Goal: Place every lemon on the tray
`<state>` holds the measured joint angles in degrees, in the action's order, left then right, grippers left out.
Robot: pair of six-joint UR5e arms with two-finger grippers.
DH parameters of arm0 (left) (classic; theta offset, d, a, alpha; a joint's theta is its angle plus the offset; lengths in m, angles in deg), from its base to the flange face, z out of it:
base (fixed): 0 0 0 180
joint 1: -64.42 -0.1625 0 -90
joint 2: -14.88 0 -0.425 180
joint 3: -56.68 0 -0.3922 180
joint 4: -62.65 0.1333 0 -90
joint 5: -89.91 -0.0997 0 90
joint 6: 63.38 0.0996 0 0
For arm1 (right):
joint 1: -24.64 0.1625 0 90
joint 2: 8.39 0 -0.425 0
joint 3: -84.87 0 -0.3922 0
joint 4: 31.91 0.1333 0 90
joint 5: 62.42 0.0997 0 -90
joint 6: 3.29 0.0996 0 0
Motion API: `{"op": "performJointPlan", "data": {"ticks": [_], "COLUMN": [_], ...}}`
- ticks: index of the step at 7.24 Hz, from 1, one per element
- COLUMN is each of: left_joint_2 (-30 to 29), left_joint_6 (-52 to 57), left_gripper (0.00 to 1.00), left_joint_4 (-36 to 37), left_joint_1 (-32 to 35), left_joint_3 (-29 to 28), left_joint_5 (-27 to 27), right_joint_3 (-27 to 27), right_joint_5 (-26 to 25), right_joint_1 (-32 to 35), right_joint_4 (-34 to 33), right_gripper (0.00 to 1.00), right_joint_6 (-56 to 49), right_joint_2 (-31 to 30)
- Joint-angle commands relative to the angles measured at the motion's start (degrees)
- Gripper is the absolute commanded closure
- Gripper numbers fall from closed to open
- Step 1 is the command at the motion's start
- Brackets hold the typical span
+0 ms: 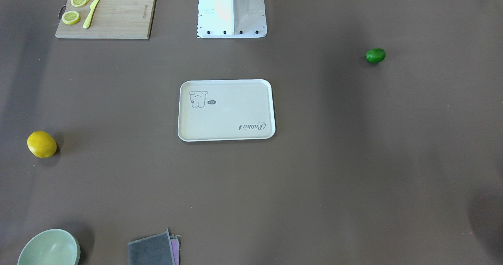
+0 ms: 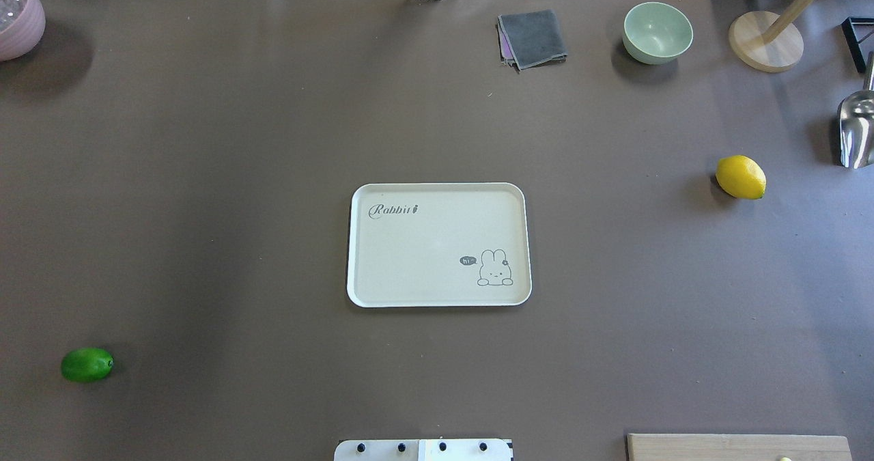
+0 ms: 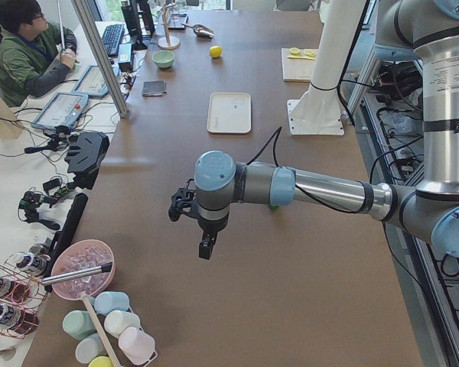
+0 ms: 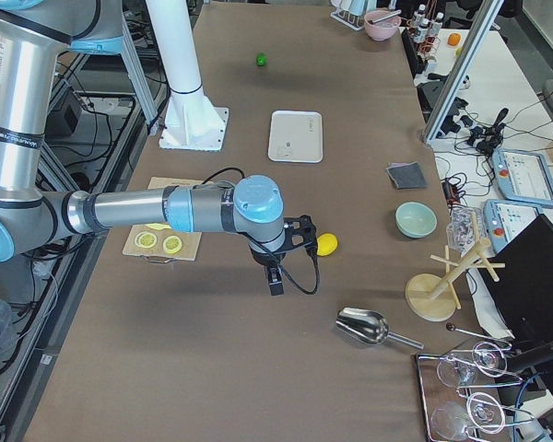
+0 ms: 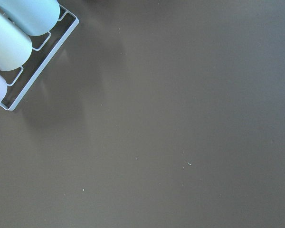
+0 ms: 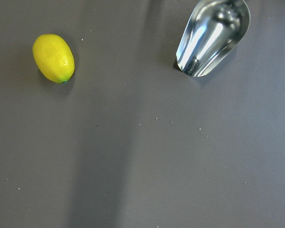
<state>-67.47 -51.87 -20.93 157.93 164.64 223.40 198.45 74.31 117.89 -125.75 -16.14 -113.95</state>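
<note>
The yellow lemon (image 1: 41, 144) (image 2: 741, 177) lies on the brown table at the robot's right, and shows in the right wrist view (image 6: 53, 58). The green lemon (image 1: 375, 55) (image 2: 87, 365) lies at the robot's left, near its side. The cream tray (image 1: 228, 116) (image 2: 423, 242) sits bare at the table's middle. My left gripper (image 3: 206, 248) hangs above the table's left end, far from both lemons. My right gripper (image 4: 275, 281) hangs above the table just short of the yellow lemon (image 4: 326, 244). I cannot tell whether either gripper is open or shut.
A wooden cutting board (image 1: 118, 17) with lemon slices and a yellow knife sits near the robot's right. A green bowl (image 2: 657, 32), grey cloth (image 2: 532, 37), wooden stand (image 2: 765, 41) and metal scoop (image 2: 857, 130) stand far right. A pink bowl (image 2: 17, 17) is far left.
</note>
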Motion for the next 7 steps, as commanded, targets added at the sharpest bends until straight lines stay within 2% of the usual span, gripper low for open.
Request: {"op": "performJointPlan", "data": {"ticks": [1,4,7], "left_joint_2": [0.0,0.0,1.6], "left_joint_6": [0.0,-0.1,-0.4], "left_gripper": [0.00,0.00,0.00], "left_joint_4": [0.0,-4.1,-19.3], "left_joint_1": [0.0,0.1,0.8], "left_joint_3": [0.1,0.5,-0.6], "left_joint_5": [-0.1,-0.5,-0.5], "right_joint_3": [0.1,1.9,3.0], "right_joint_5": [0.0,-0.1,-0.1], "right_joint_1": [0.0,0.0,0.9], "right_joint_4": [0.0,0.1,0.1], "right_gripper": [0.00,0.00,0.00], "right_joint_6": [0.0,-0.1,0.1], "right_joint_2": [0.2,0.5,1.3]}}
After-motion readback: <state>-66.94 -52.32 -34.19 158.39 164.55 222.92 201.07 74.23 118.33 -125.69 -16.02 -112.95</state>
